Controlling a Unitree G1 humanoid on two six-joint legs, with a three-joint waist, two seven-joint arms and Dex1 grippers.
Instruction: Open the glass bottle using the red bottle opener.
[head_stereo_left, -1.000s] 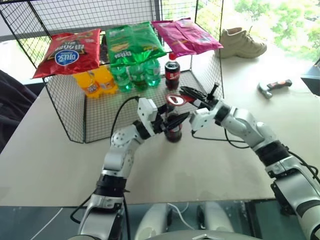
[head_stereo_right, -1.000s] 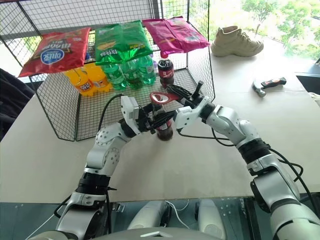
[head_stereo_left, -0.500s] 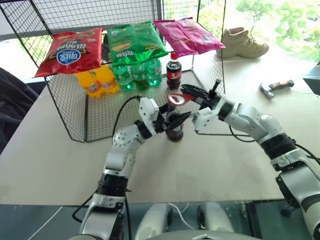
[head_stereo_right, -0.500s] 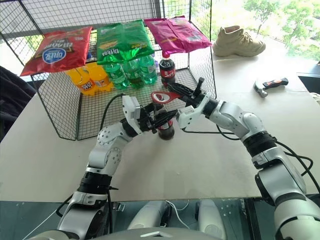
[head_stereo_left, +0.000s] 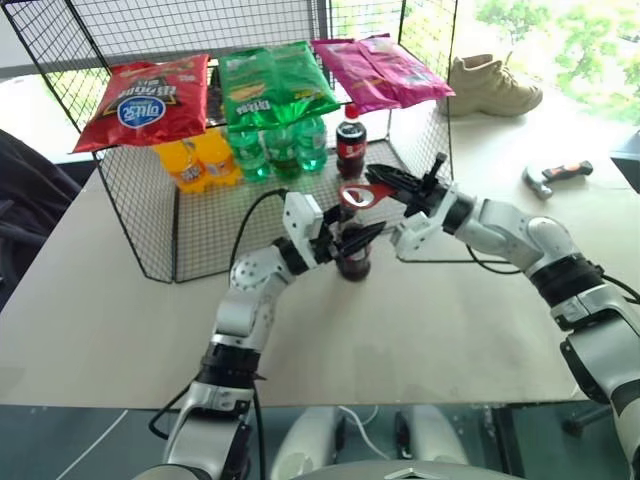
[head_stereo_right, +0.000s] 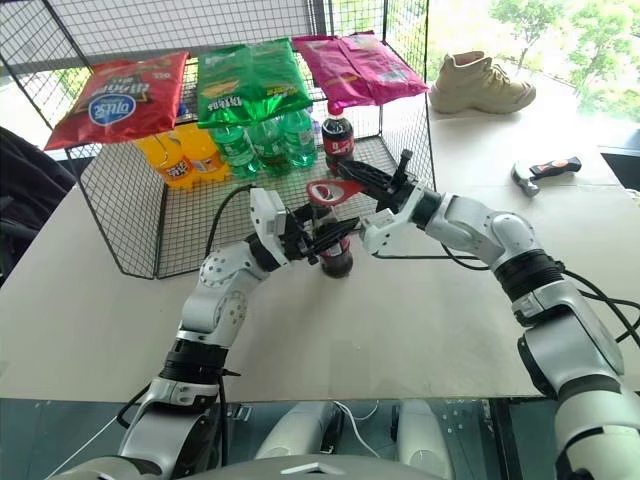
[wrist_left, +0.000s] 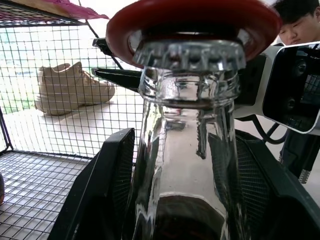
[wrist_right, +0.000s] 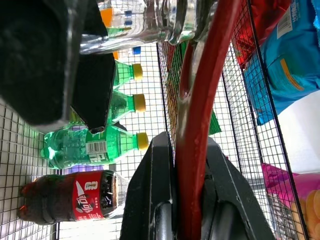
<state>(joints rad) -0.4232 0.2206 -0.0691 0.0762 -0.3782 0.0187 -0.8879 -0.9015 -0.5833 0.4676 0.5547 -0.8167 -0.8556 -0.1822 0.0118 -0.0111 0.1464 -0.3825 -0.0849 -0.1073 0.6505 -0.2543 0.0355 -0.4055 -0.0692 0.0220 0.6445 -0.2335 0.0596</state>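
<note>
Bottle (head_stereo_left: 353, 255): slim clear glass, dark cola in its lower part, red label band, standing upright on the pale table (head_stereo_left: 450, 320) near the table's middle, just in front of the wire rack (head_stereo_left: 150, 235). The left claw (head_stereo_left: 345, 240) holds it, its black ribbed pads on either side of the glass below the neck. The crimped crown cap (wrist_left: 190, 54) is still seated on the mouth.

Opener (head_stereo_left: 363, 194): flat glossy red plastic, rounded loop head with a silvery metal rim. The right claw (head_stereo_left: 400, 185) is clamped shut on its handle, with the loop head laid over the cap; in the left wrist view the red ring sits around and above the cap's fluted skirt.

Change over the last second: the right wrist has rolled and the opener's head has tilted a little, while bottle and left claw have kept their place. Judged from this, the lever stroke is beginning or being set; the cap shows no lift yet.

Surroundings: the rack of thin black wire mesh carries crinkled foil snack bags (head_stereo_left: 265, 85) on top and plastic soda bottles (head_stereo_left: 275, 150) inside. A beige shoe (head_stereo_left: 495, 85) and a hammer-like tool (head_stereo_left: 555, 175) lie well apart, towards the table's far right edge.
</note>
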